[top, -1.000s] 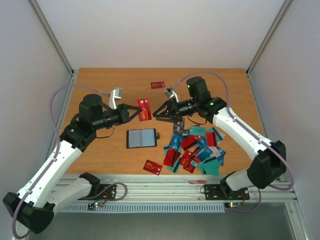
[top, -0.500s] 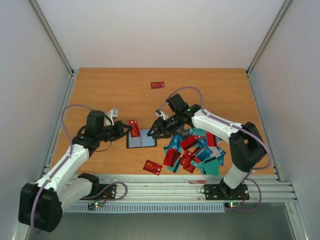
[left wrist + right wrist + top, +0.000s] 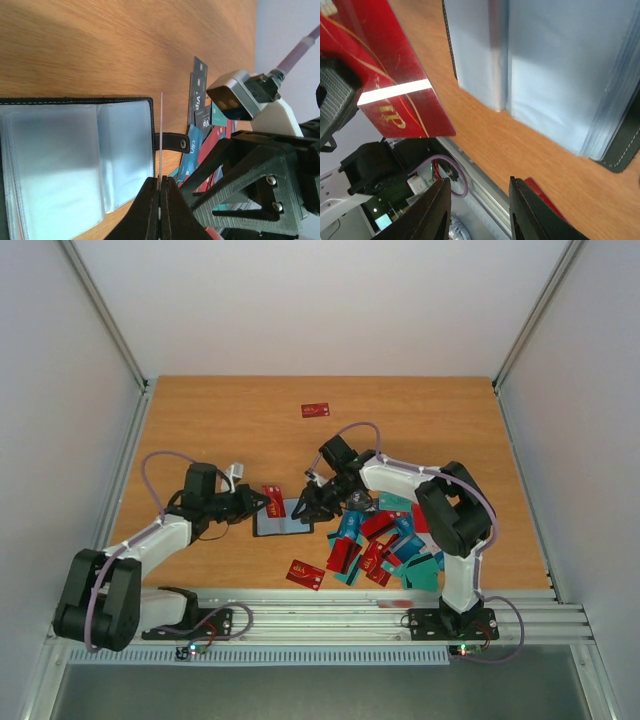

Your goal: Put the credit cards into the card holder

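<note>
left gripper: pressed together on a red card, held edge-on above the holder
right gripper: fingers spread, nothing between, low beside the holder
card holder: open flat, clear sleeves up, between both grippers
credit cards: heaped right of the holder
risk: card edge missing the sleeve mouth, skidding over plastic; holder sliding, seemingly unpinned
risk: crowded grippers knocking together
writing: "vip" on the held card and a dark card

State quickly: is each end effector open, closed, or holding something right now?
Left end effector: closed, holding a red credit card.
Right end effector: open, holding nothing.
</note>
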Robot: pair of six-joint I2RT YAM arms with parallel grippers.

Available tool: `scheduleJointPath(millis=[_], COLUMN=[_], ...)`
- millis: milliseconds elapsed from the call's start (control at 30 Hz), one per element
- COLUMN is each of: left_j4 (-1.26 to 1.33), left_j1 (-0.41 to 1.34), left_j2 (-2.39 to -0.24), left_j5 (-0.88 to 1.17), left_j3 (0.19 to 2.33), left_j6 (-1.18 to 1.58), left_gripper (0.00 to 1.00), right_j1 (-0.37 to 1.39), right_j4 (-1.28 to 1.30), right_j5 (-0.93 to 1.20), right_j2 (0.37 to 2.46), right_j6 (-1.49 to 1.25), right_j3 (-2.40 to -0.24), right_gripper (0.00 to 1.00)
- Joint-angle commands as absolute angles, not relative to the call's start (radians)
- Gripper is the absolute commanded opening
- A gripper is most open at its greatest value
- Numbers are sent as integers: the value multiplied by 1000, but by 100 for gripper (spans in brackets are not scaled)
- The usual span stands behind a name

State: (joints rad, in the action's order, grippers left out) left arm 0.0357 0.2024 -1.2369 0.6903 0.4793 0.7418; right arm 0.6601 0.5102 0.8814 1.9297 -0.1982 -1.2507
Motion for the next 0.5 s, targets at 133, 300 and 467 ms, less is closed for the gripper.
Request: scheduleJointPath(millis=[133, 300, 467], left_j4=[25, 21, 7], left_j1=[198, 198, 198], left_j2=[-1271, -1297, -1338], left_j5=[691, 686, 681], left_j3=[503, 496, 506], left_j6=[615, 588, 563], left_gripper=[0, 0, 0], right_j1=[641, 608, 589], right_j4=[528, 532, 497], right_j5=[832, 811, 825], right_j2=[2015, 2028, 2058], right_j6=[-173, -165, -168], right_j3=[-1328, -1313, -1280], right_gripper=[32, 30, 30])
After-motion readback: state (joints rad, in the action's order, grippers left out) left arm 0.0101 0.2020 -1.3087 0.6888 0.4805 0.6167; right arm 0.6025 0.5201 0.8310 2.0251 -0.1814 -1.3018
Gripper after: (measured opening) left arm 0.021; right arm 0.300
